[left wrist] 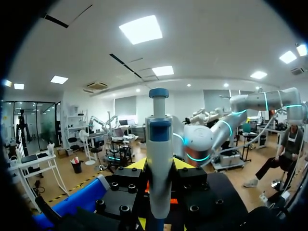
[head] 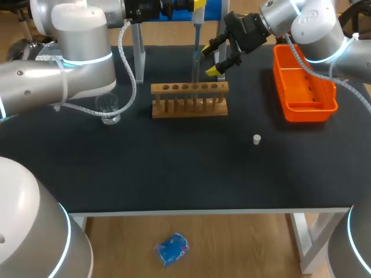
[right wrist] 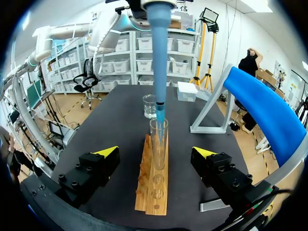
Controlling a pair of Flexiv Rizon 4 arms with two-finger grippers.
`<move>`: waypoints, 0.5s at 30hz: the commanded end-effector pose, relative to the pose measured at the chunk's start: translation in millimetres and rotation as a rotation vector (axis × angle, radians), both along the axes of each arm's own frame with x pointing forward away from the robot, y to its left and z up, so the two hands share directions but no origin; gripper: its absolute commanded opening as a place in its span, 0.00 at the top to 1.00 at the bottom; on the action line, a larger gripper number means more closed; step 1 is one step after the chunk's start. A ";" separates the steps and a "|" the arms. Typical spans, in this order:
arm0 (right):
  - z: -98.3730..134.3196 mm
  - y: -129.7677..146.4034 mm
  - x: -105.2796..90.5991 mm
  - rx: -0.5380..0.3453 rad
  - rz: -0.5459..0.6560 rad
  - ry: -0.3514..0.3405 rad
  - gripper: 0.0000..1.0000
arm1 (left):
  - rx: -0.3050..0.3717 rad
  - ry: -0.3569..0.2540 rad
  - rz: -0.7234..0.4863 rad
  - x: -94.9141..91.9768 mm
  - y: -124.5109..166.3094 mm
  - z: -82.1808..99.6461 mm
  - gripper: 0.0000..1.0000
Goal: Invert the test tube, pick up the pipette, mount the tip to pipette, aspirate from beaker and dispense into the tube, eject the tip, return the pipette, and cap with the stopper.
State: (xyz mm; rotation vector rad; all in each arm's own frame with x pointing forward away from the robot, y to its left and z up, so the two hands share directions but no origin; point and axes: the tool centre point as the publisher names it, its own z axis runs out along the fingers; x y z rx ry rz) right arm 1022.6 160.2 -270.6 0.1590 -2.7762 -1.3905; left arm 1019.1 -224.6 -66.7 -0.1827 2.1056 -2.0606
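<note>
A clear test tube (head: 195, 72) (right wrist: 158, 144) stands upright in the wooden rack (head: 189, 99) (right wrist: 153, 185). Above it hangs the blue and white pipette (head: 197, 26) (left wrist: 159, 159), with my left gripper (head: 194, 6) (left wrist: 159, 166) shut on its body. The pipette's blue tip (right wrist: 160, 111) reaches into the tube's mouth. My right gripper (head: 208, 61) (right wrist: 156, 161) is open just behind the rack's right half, its fingers either side of the rack's line and touching nothing. The glass beaker (head: 108, 108) (right wrist: 149, 106) stands left of the rack. A small white stopper (head: 257, 139) lies on the mat, front right.
An orange bin (head: 304, 87) sits at the right. The blue pipette stand (head: 174, 11) (right wrist: 267, 108) with grey legs is at the back behind the rack. A white box (right wrist: 186, 90) stands near the beaker. My left arm's elbow (head: 81, 52) hangs over the table's left.
</note>
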 end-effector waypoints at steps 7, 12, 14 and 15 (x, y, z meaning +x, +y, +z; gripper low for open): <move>0.7 -0.4 0.7 -0.003 0.003 0.002 0.00 | -0.010 0.028 0.008 -0.6 -1.6 -10.8 1.00; 0.7 -0.4 0.7 -0.003 0.003 0.002 0.00 | -0.009 0.034 0.013 0.0 -0.4 -13.4 1.00; 0.7 -0.4 0.7 -0.003 0.003 0.002 0.00 | -0.010 0.036 0.014 -0.1 -0.2 -14.5 1.00; 0.7 -0.4 0.7 -0.003 0.003 0.002 0.00 | -0.011 0.036 0.015 -0.2 -0.1 -15.2 1.00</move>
